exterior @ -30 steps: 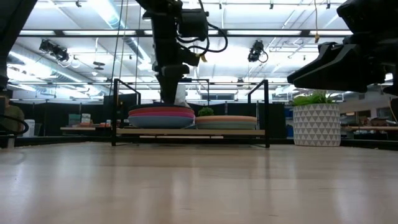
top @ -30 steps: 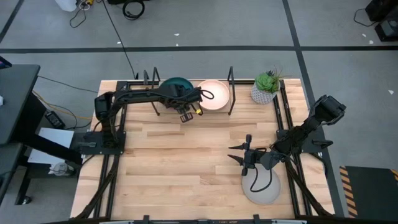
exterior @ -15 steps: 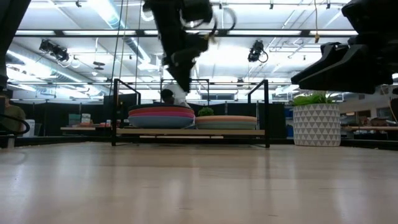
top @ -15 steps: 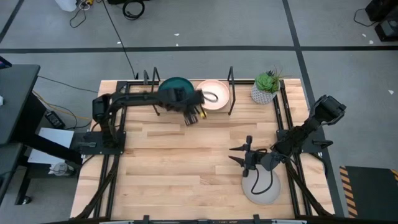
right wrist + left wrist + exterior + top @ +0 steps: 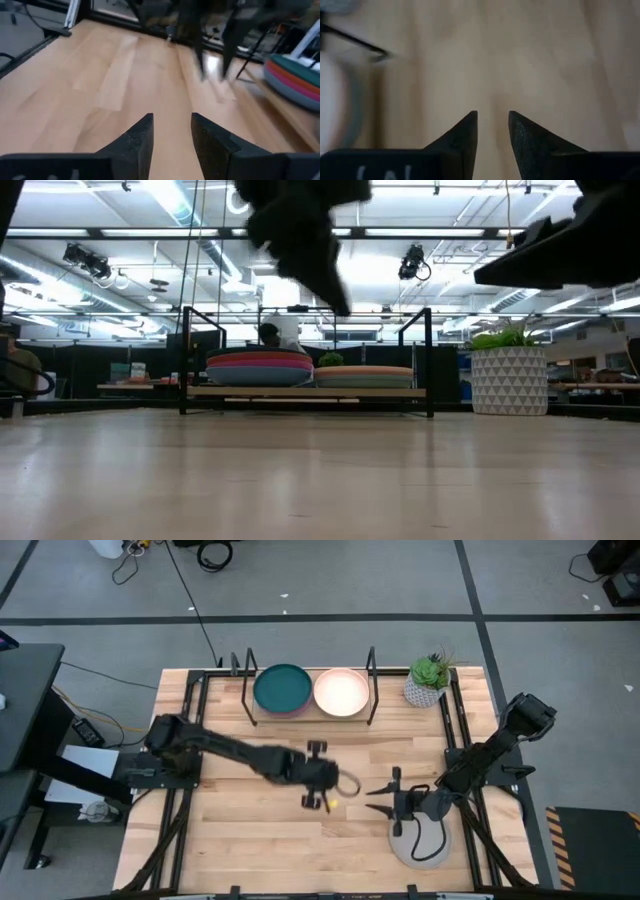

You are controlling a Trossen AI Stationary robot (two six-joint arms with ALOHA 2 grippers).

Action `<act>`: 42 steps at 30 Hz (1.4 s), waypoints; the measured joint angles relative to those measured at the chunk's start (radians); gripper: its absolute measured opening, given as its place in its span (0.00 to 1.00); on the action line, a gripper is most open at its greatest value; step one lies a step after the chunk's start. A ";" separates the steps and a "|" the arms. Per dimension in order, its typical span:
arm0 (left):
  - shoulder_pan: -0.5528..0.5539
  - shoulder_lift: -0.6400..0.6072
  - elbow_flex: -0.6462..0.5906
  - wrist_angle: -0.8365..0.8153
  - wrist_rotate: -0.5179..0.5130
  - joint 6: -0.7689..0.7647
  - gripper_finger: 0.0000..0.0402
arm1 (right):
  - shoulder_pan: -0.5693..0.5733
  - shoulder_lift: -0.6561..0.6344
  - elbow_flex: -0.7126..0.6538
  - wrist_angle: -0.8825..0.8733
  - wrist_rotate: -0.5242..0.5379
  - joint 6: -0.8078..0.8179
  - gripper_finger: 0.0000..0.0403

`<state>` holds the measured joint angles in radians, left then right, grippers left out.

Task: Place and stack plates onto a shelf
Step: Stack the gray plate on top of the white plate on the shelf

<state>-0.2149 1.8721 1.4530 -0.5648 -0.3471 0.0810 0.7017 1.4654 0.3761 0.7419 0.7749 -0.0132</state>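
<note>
The shelf (image 5: 308,716) stands at the table's far middle and also shows in the low view (image 5: 310,392). It holds two stacks of plates. The left stack (image 5: 260,367) has a dark teal plate (image 5: 282,688) on top, and the right stack (image 5: 365,376) has a cream plate (image 5: 341,691) on top. A grey plate (image 5: 424,850) lies flat on the table at the near right. My left gripper (image 5: 322,783) is over the table's middle, slightly open and empty (image 5: 491,114). My right gripper (image 5: 386,802) hovers by the grey plate's far-left rim, slightly open and empty (image 5: 171,116).
A potted plant in a white patterned pot (image 5: 428,680) stands right of the shelf, also seen in the low view (image 5: 508,378). Black rails run along the table's left and right sides. Bare wood lies between the shelf and the grippers.
My left gripper has swept quickly away from the teal plate on the shelf's left stack. It went toward the table's near edge and right, to the table's middle near my right gripper. My right gripper has shifted slightly toward the near edge.
</note>
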 joint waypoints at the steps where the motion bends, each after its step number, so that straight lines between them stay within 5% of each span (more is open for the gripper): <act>1: -0.015 0.000 -0.049 0.043 0.000 0.019 0.29 | 0.000 0.003 0.023 -0.040 -0.007 0.014 0.34; 9: -0.053 -0.020 -0.358 0.454 -0.006 0.115 0.29 | -0.042 0.022 0.196 -0.473 -0.061 0.199 0.30; 24: 0.020 -0.349 -0.803 0.946 0.004 0.317 0.29 | -0.214 0.024 0.500 -1.288 -0.663 0.449 0.39; 33: 0.025 -0.403 -0.871 0.950 0.004 0.265 0.29 | -0.169 0.032 0.515 -1.547 -0.722 0.466 0.52; 42: 0.035 -0.402 -0.871 0.932 0.001 0.236 0.29 | -0.168 0.130 0.492 -1.562 -0.773 0.440 0.46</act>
<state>-0.1796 1.4700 0.5819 0.3676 -0.3462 0.3165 0.5338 1.5958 0.8677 -0.8196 0.0015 0.4269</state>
